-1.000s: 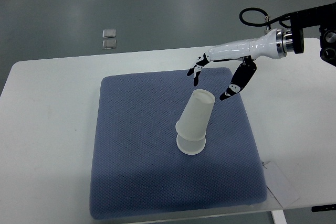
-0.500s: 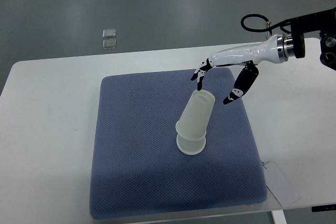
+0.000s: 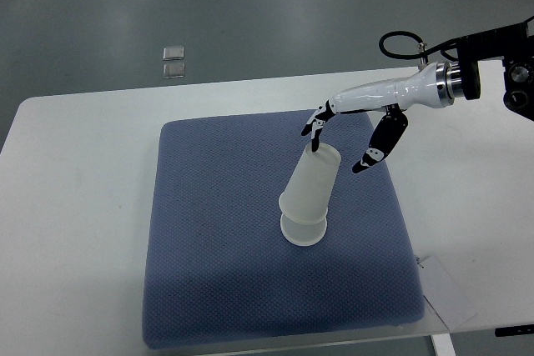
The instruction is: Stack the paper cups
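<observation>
The paper cup point(image 3: 312, 185) sits near the middle of the blue mat point(image 3: 209, 248), leaning on a second cup point(image 3: 303, 229) under it, long axis tilted with its upper end aimed up-right at the right hand point(image 3: 340, 137), whose spread fingers hover right at that end, gripping nothing.

no readable text anywhere.

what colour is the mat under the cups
Blue-grey, with a fine dotted weave, seen in the top view: mat.
</observation>
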`<action>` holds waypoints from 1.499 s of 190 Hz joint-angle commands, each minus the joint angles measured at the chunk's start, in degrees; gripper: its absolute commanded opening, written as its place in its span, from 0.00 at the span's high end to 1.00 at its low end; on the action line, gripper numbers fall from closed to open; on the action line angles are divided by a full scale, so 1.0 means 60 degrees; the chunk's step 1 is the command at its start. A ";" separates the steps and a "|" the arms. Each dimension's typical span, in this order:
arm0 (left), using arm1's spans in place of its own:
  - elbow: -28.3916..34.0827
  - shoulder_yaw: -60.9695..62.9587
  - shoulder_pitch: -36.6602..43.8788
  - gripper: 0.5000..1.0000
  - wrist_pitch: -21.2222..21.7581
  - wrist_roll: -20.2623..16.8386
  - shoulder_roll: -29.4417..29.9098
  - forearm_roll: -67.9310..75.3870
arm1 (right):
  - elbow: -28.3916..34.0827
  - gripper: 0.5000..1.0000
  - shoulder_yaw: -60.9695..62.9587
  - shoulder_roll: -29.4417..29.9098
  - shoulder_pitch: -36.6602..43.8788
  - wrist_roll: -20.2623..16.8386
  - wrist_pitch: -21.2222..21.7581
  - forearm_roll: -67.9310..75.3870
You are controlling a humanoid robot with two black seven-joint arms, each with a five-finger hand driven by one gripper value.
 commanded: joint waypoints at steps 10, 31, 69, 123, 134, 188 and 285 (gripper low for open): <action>0.0000 0.0000 0.0000 0.00 0.0002 0.0000 0.0000 -0.0012 | 0.0055 0.26 0.0015 0.0028 0.0003 -0.0015 -0.0035 0.0008; 0.0000 0.0000 0.0000 0.00 0.0002 0.0000 0.0000 0.0003 | 0.0113 0.26 0.0015 0.0043 0.0003 -0.0015 -0.0049 0.0008; 0.0000 0.0000 0.0000 0.00 0.0002 0.0000 0.0000 -0.0012 | 0.0113 0.26 0.0133 -0.0001 0.0062 -0.0029 -0.0093 0.0022; 0.0000 0.0000 0.0000 0.00 0.0002 0.0000 0.0000 0.0003 | -0.1176 0.26 0.0689 0.0145 0.0033 -0.0088 -0.1412 0.0945; 0.0000 0.0000 0.0000 0.00 0.0002 0.0000 0.0000 0.0003 | -0.1717 0.26 0.0631 0.0263 0.0003 -0.0117 -0.2333 0.1764; 0.0000 0.0000 0.0000 0.00 0.0002 0.0000 0.0000 0.0003 | -0.3607 0.29 0.0484 0.0541 -0.0699 -0.0747 -0.3872 0.5514; 0.0000 0.0000 0.0000 0.00 0.0002 0.0000 0.0000 0.0003 | -0.4618 0.28 0.0382 0.2035 -0.1827 -0.1728 -0.6626 1.0554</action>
